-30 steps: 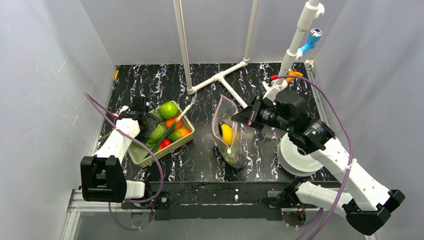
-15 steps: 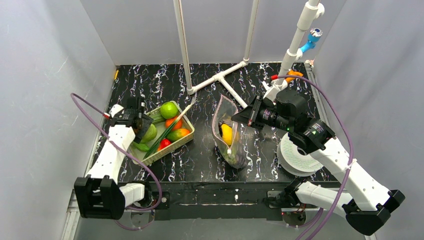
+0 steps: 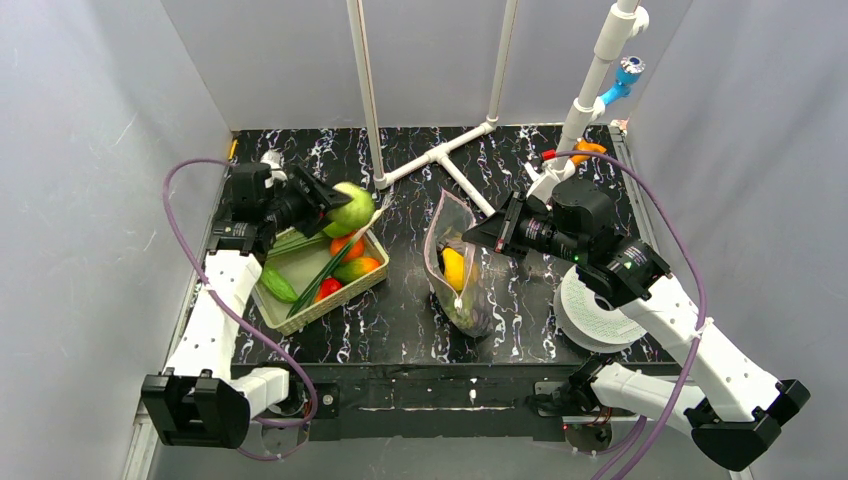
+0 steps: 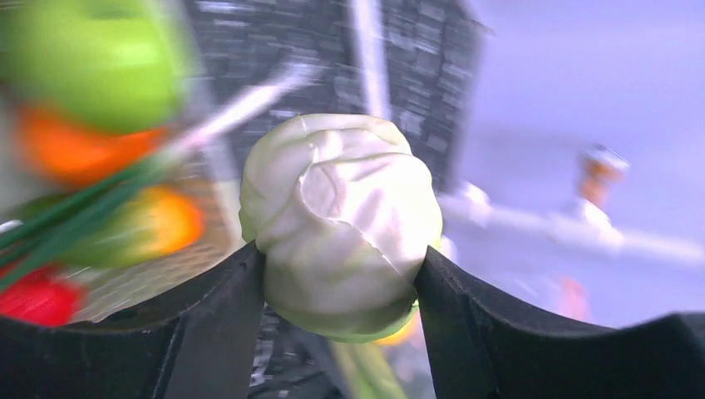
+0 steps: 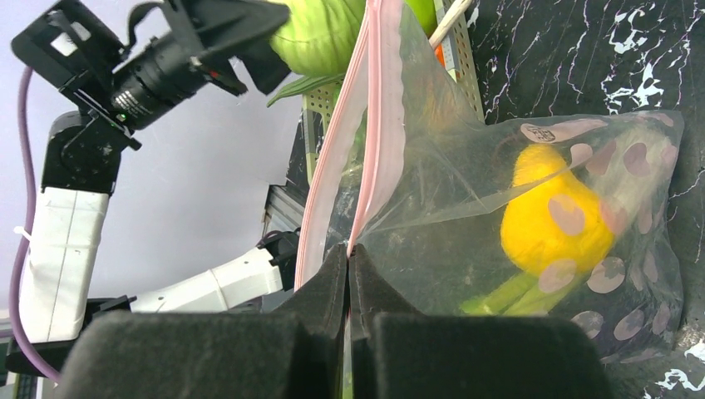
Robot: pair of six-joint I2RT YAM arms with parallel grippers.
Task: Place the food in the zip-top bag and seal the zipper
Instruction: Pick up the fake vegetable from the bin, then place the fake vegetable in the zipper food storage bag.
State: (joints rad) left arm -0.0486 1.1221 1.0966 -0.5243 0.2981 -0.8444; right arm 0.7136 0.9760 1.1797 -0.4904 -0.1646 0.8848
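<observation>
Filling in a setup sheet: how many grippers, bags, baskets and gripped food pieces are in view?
Grippers: 2, left gripper and right gripper
Bags: 1, zip-top bag
Baskets: 1, woven basket
Gripped food: 1, pale green cabbage
Total: 5

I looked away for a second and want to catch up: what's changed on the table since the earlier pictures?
The left hand rose out of the basket toward the far side and took hold of a pale green vegetable, which it now holds above the basket. Unchanged: the right hand stays shut on the zip-top bag at its zipper edge, with the yellow piece inside.
</observation>
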